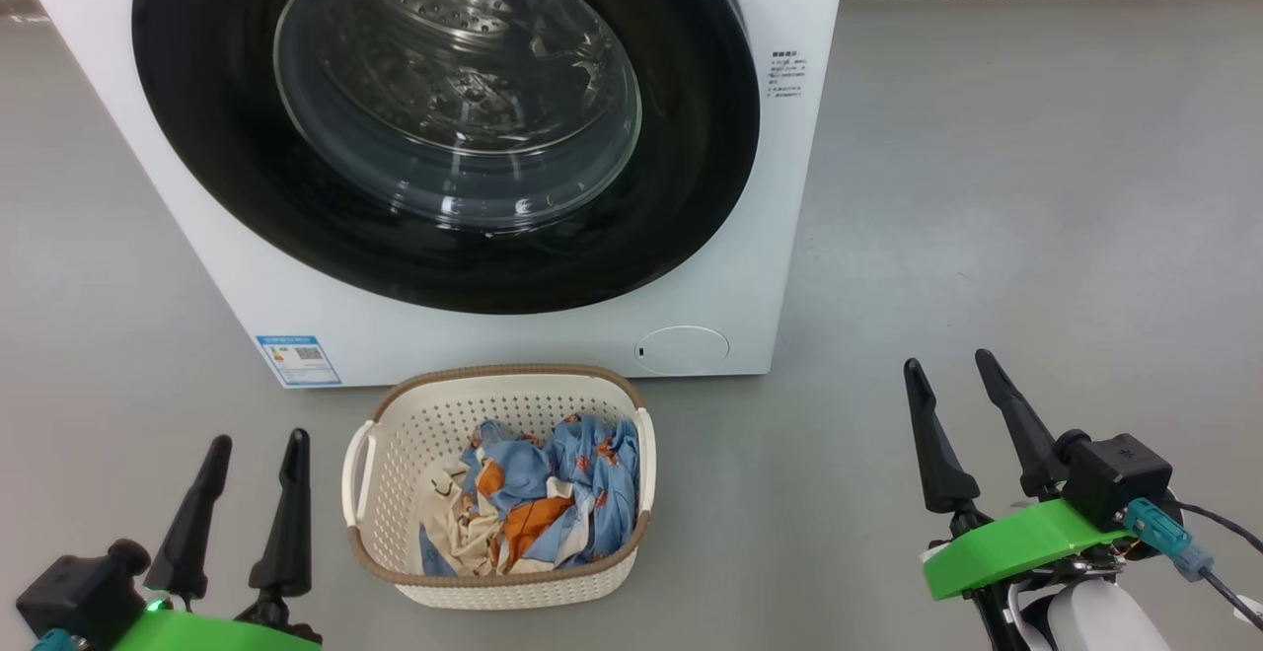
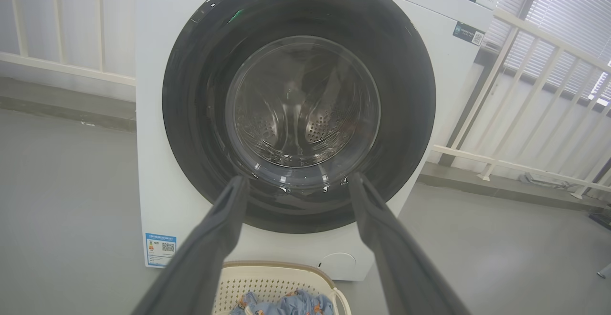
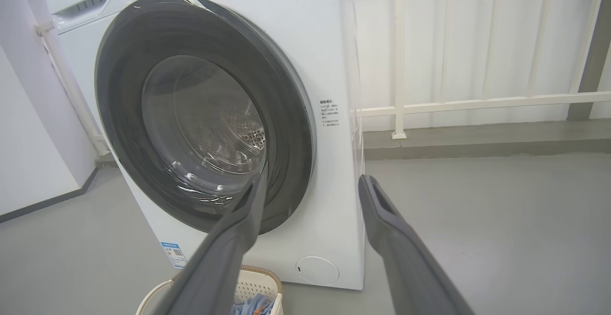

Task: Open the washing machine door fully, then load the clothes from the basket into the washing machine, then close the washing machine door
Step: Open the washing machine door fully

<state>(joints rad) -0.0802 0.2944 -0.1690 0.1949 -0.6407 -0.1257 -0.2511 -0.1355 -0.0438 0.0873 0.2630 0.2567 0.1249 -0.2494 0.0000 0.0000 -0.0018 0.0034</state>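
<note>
Washing machine door [image 1: 444, 271]: shut; ten o'clock of right gripper [image 1: 947, 361], one o'clock of left gripper [image 1: 259, 436]. Both grippers spread, empty.

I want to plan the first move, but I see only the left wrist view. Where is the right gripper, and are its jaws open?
Observer: Head view: the right gripper hangs over the grey floor, right of the small cream plastic basket with brown woven-look rim; jaws open, empty.
Operator: How full is that basket?
Observer: Light blue printed clothes, with cream and orange pieces, lie mostly in its right half.
Operator: Is anything ajar?
Observer: No; right wrist view: the large round black-rimmed glass door lies flat against the big white washing machine, no gap visible.
</note>
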